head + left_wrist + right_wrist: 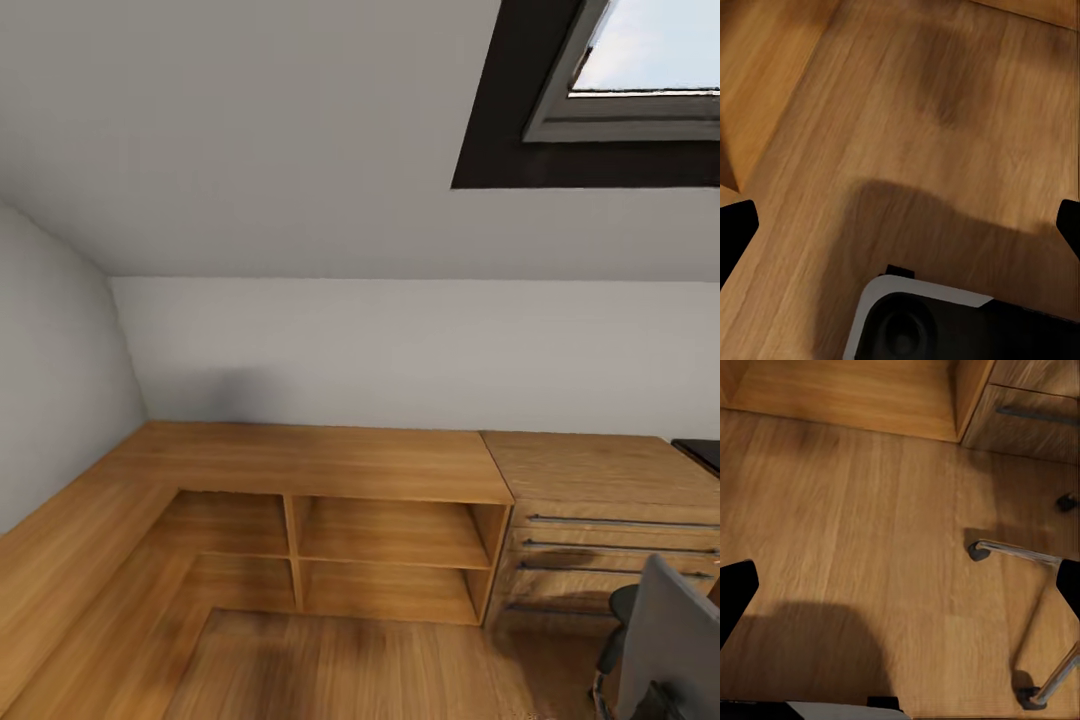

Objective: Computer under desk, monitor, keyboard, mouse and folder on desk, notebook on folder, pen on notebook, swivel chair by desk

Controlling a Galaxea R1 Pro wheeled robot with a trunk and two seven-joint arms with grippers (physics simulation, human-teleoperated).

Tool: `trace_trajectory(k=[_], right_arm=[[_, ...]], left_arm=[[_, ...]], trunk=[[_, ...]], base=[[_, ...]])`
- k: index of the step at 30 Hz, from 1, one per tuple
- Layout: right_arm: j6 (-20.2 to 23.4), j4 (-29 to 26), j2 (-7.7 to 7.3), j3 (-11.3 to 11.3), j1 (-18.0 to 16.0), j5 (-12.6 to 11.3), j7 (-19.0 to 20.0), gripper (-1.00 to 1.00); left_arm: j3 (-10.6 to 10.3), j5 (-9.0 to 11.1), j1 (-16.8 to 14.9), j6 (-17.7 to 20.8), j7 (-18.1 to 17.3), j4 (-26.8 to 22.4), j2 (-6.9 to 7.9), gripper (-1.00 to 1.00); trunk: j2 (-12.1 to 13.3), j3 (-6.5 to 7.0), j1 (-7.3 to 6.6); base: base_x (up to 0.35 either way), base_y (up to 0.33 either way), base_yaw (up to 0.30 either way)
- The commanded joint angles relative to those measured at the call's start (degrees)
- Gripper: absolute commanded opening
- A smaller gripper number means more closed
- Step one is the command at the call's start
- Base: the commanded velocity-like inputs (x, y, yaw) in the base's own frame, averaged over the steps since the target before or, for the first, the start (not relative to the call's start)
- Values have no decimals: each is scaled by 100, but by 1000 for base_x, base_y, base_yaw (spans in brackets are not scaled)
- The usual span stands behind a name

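Observation:
The swivel chair (668, 640) shows its grey back and a black armrest at the lower right of the head view. Its chrome base legs (1020, 553) on black castors stand on the wood floor in the right wrist view. A glossy black corner of the desk (700, 452) peeks in at the right edge. My left gripper (900, 225) hangs open over bare floor, with one black fingertip (735, 225) at each side. My right gripper (900, 589) is also open above the floor, a short way from the chair base.
A light-wood shelving unit (330, 470) with open cubbies runs along the wall and around the left corner. A light-wood drawer chest (600, 520) with metal handles stands between it and the desk. A skylight (640, 70) sits in the sloped ceiling. My own base (945, 322) shows below the left gripper.

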Motion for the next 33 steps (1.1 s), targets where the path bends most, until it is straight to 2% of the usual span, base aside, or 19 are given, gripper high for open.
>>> trace_trajectory(k=[1, 6, 11, 12, 13, 17, 23, 28, 33], right_arm=[[-3, -40, 4, 46, -1, 5, -52, 100], [-5, -298, 13, 45, -4, 14, -61, 100], [-7, -734, 13, 43, -24, 19, -91, 100], [-7, -776, 14, 42, -27, 20, -93, 100], [-4, -840, 15, 40, -39, 20, -96, 100], [7, -902, 11, 38, -123, 16, -99, 100], [259, -924, 9, 36, -473, 7, -106, 100], [479, -918, -2, 31, -642, 5, -100, 100], [562, -903, -8, 23, -699, -2, -80, 100]], left_arm=[[11, 36, 4, -1, -29, -27, -2, 100], [7, 45, 4, 9, -14, -210, -13, 100], [5, 57, 4, 253, 14, -1149, -77, 100], [5, 59, 4, 393, 31, -1314, -85, 100], [4, 60, 4, 786, 87, -1646, -96, 100], [4, 64, 4, 1854, 227, -2318, -114, 100], [6, 74, 4, 3315, 334, -3199, -185, 100], [11, 114, 4, 3631, 343, -3334, -214, 100], [18, 130, 4, 3697, 307, -3130, -208, 100]], trunk=[[-5, -7, 1], [-5, -19, 1], [-5, -32, 1], [-5, -34, 1], [-5, -35, 1], [-5, -37, 1], [-5, -38, 1], [-5, -39, 1], [-5, -39, 1]], base=[[0, 0, -258], [0, 0, -248], [0, 0, -240], [0, 0, -242], [0, 0, -245], [0, 0, -248], [0, 0, -252], [0, 0, -254], [0, 0, -254]])
